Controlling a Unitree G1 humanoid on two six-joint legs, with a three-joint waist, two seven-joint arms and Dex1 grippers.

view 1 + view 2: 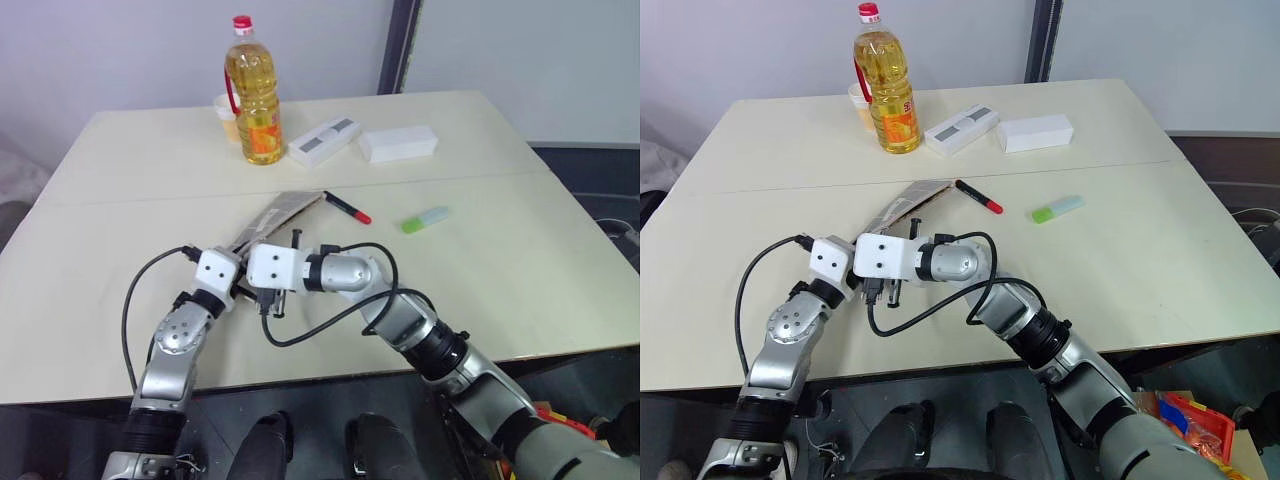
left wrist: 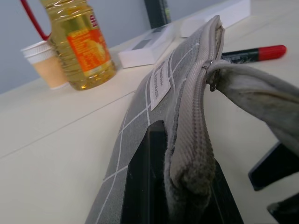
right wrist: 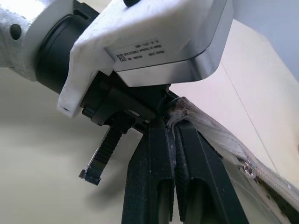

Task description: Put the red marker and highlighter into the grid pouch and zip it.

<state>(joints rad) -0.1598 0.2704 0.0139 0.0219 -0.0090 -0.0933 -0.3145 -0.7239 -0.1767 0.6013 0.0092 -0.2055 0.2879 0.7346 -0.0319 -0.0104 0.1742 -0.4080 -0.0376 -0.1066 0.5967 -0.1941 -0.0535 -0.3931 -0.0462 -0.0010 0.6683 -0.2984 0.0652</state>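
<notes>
Both grippers meet at the near end of the grid pouch (image 1: 283, 212): left gripper (image 2: 180, 186) pinching its edge, right gripper (image 3: 174, 186) pinching the pull cord (image 3: 205, 123). Red marker (image 1: 347, 207) and highlighter (image 1: 425, 219) lie beyond on the table (image 1: 130, 200). The cord may slip free.

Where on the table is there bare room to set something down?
Bare: the table left of the oil bottle, and the near right corner below the highlighter. Crowded: the middle, with the grid pouch, red marker and both tools.
</notes>
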